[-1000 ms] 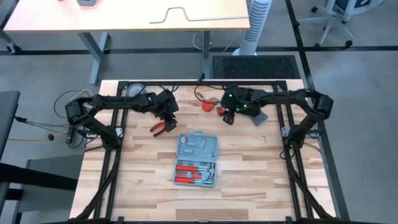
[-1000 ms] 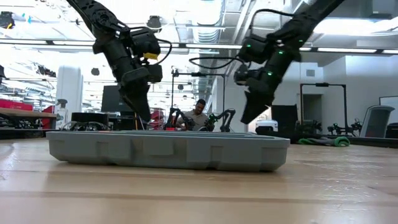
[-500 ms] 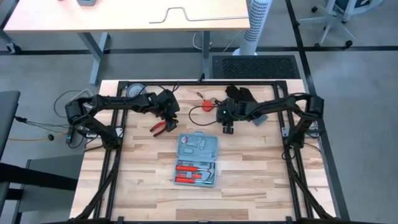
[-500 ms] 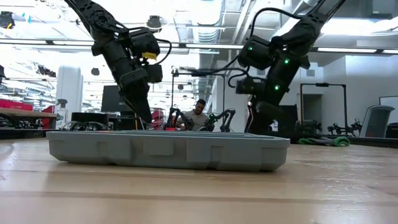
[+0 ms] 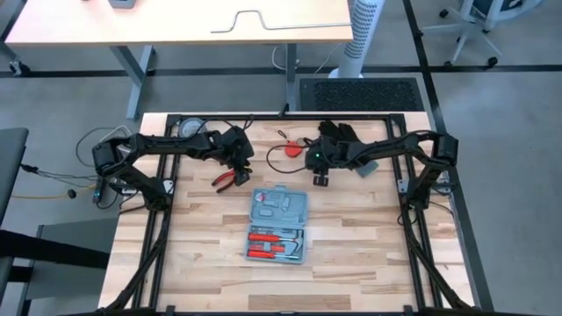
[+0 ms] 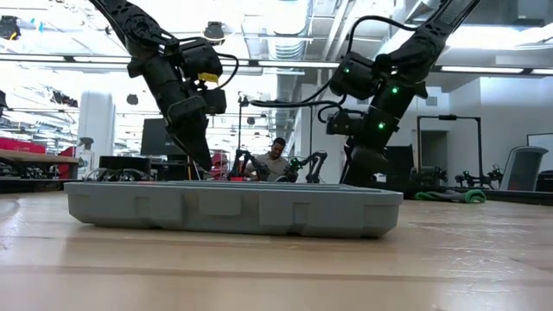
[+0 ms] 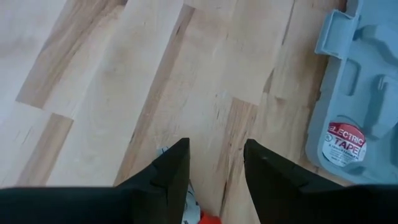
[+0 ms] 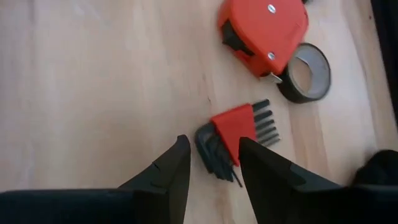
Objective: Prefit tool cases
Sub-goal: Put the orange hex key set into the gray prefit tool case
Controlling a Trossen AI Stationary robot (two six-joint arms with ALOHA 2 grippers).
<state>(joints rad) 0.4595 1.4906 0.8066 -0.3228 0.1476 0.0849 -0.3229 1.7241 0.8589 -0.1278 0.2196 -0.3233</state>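
The left gripper (image 5: 235, 164) is hanging over the table (image 5: 211, 254), just above the red pliers (image 5: 227, 180). Its two fingers (image 7: 171, 171) are standing a little apart with nothing between them. The tool case (image 5: 279, 225) is lying open in the middle of the table, with red tools in the half nearer the front. A tape sticker is showing in one of its grey hollows (image 7: 346, 140). The right gripper (image 5: 320, 178) is pointing down over a red set of metal keys (image 8: 235, 140), fingers apart and empty. A red tape measure (image 8: 264, 32) and a dark tape roll (image 8: 305, 81) are lying just beside the keys.
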